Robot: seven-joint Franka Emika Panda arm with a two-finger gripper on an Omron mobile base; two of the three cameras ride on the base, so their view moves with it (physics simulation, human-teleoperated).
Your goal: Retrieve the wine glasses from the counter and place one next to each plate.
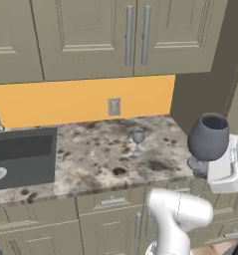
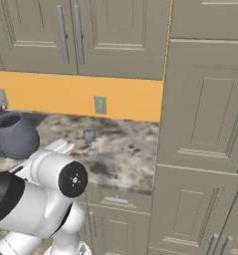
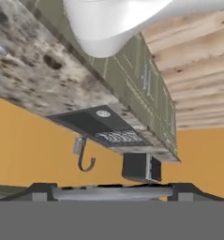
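One wine glass stands on the speckled stone counter (image 1: 95,159). The small pale glass (image 1: 138,140) (image 2: 89,138) is near the middle, toward the orange wall. The big dark grey goblet (image 1: 208,139) (image 2: 15,134) is held upright, off the counter. My gripper (image 3: 111,191) is closed on the goblet. Its white hand (image 1: 224,172) hangs just right of the goblet's foot, close beside it. The hand view is rolled upside down and looks along the counter toward the sink. The plates are out of view.
A dark sink (image 1: 21,154) (image 3: 92,123) is set into the counter's left part, with a faucet (image 3: 84,158) behind it. Olive-grey upper cabinets (image 1: 125,37) hang above, and a tall cabinet (image 2: 205,124) closes the counter's right end. An outlet (image 1: 114,106) sits on the orange wall.
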